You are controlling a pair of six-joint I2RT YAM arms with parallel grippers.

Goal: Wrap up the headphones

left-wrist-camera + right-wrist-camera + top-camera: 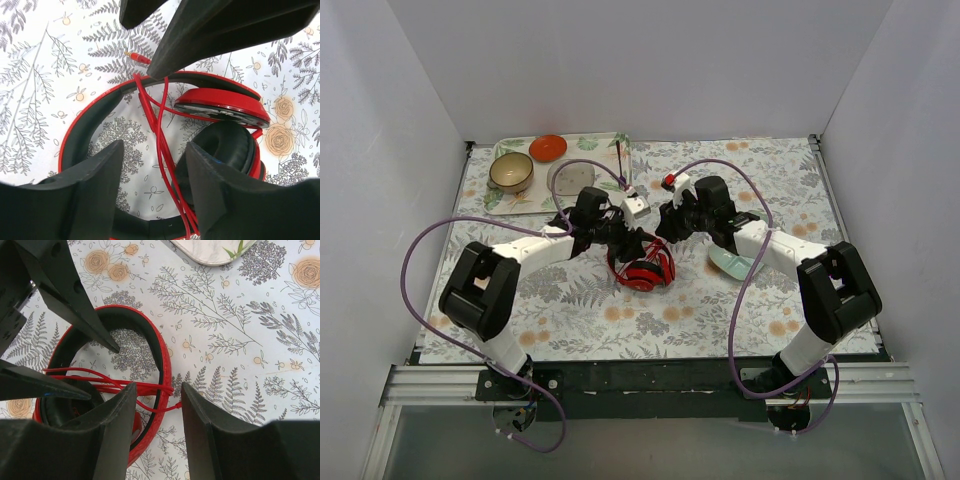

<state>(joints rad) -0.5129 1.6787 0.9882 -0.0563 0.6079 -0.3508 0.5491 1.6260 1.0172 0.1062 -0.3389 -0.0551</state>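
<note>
The red headphones (642, 270) lie on the floral cloth at mid-table, folded, with black headband and ear pads. In the left wrist view, the red cup (220, 102) and black pad sit on the right. The thin red cable (160, 115) runs down between my left gripper's (155, 165) open fingers, and its plug (137, 56) lies on the cloth. In the right wrist view, the cable (120, 387) crosses the headband (161, 347) in several strands. My right gripper (159, 400) is open astride that crossing. Both grippers hover close above the headphones, fingertips near each other.
A tray (520, 203) at the back left holds a tan bowl (511, 172), a small red-orange bowl (548, 148) and a grey plate (572, 178). A pale teal dish (728, 262) lies under the right arm. White walls enclose the table.
</note>
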